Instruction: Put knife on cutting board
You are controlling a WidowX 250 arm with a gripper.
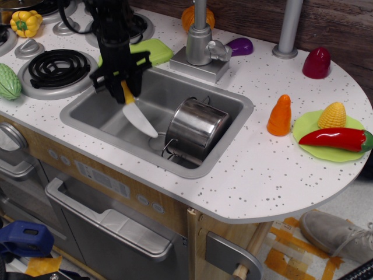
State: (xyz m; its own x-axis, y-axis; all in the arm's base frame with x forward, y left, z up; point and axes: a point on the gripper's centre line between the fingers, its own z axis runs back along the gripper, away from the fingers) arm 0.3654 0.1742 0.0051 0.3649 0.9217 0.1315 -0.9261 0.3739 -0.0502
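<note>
My gripper is shut on the yellow-orange handle of the knife and holds it in the air over the left part of the sink. The white blade points down and to the right, clear of the sink floor. The light-green cutting board lies on the counter just behind the sink's back left edge, partly hidden by my arm. The gripper is in front of the board and a little above the sink's rim.
A steel pot lies on its side in the sink's right part. The faucet stands right of the board. Stove burners are to the left. An orange carrot-like toy and a lime plate with corn and red pepper are at right.
</note>
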